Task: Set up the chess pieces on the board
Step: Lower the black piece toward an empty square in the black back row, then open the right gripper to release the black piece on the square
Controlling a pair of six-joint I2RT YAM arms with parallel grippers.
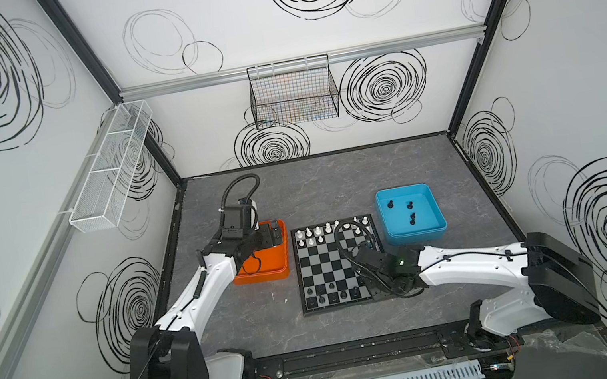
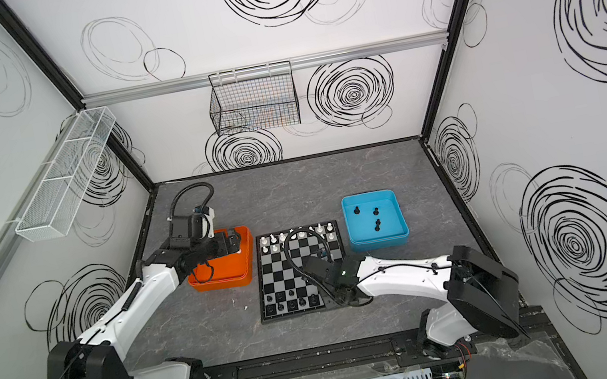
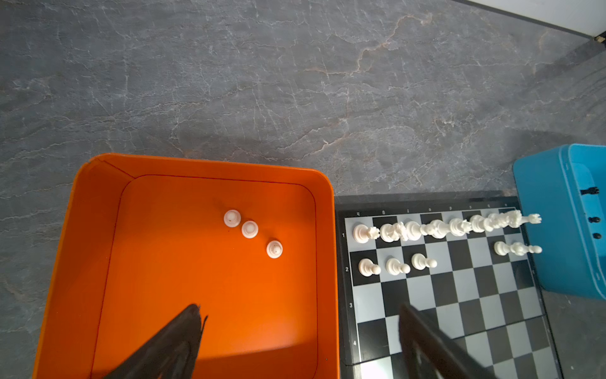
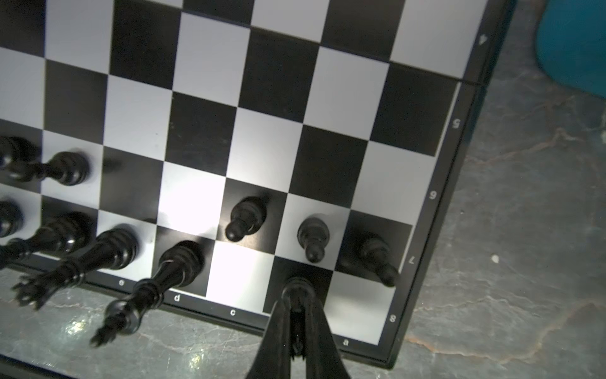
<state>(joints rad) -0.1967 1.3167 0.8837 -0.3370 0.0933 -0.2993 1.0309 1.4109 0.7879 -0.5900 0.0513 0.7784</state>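
The board lies mid-table. White chess pieces fill its far row, with white pawns in front of them. Black pieces stand on the near rows. Three white pawns lie in the orange tray. My left gripper hangs open over that tray's near part, with nothing between its fingers. My right gripper is shut on a black piece over a dark square of the back row near the board's near right corner. Three black pawns stand one row further in.
The blue tray to the right of the board holds several black pieces. A black wire basket hangs on the back wall. A white mesh shelf hangs on the left wall. My right wrist hides the board's near right corner in both top views.
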